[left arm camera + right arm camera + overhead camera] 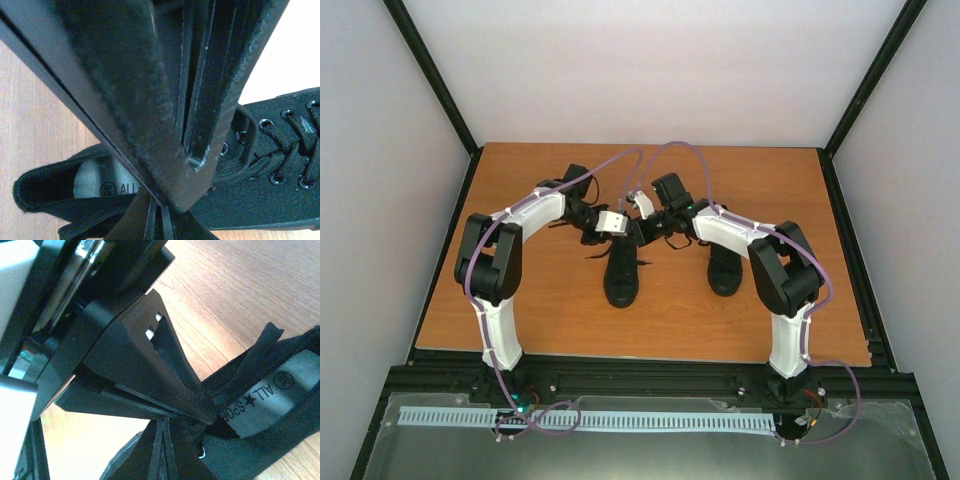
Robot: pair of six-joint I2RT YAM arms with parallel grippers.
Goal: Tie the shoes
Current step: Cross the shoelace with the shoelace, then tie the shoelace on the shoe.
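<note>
Your left gripper (pixel 167 207) and right gripper (pixel 202 417) both sit low over the collar of the centre shoe (pixel 622 275), almost tip to tip; the second shoe (pixel 724 265) stands just beside it on the table (pixel 520 300), under the right forearm. The left jaws are nearly shut, and the right jaws are slightly apart and opening; dark strands run out past each set of tips, and you should read those as laces (pixel 257 352) lying in each, though black on black makes that a judgement and not a certainty.

The risks from here are these: the laces are thin and flat, so a hard pull could slide one out of a closed jaw; if either jaw has caught the tongue or collar cloth along with the lace, drawing away will drag or tip the shoe, since nothing pins it down; the fingers are crowded so closely that crossing them to form a loop invites a collision; a pull off-axis could tighten the eyelet lacing rather than the knot.
</note>
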